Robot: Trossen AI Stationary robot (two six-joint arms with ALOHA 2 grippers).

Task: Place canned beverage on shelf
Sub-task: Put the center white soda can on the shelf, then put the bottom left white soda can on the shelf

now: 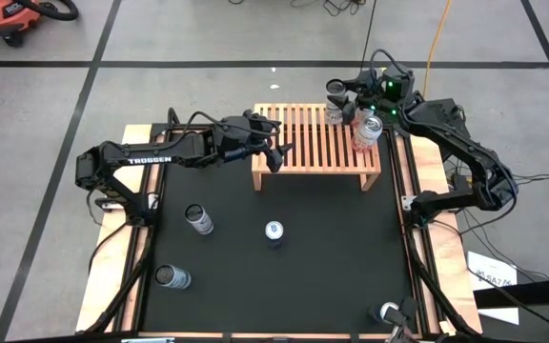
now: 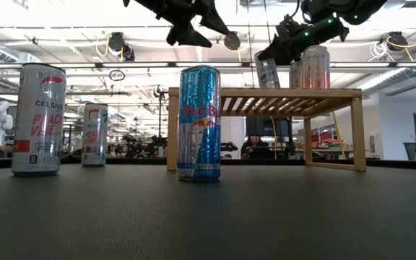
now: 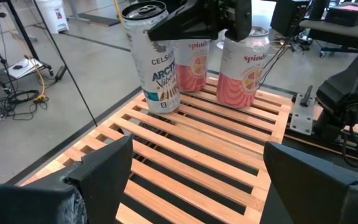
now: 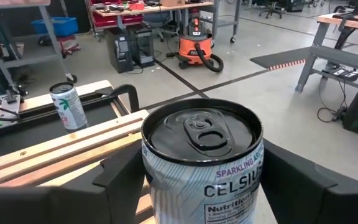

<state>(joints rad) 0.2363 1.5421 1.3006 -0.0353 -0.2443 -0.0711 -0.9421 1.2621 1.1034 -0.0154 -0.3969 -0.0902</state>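
Celsius can (image 4: 201,130) stands on shelf (image 4: 61,149) within my right gripper (image 4: 197,174), grip undeterminable; left gripper (image 3: 191,180) open, empty.

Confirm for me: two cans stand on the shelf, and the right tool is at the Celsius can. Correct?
Not quite. Three cans stand on the shelf, not two: the Celsius can and two pink Spindrift cans, as the left wrist view shows. The right tool is indeed at the Celsius can.
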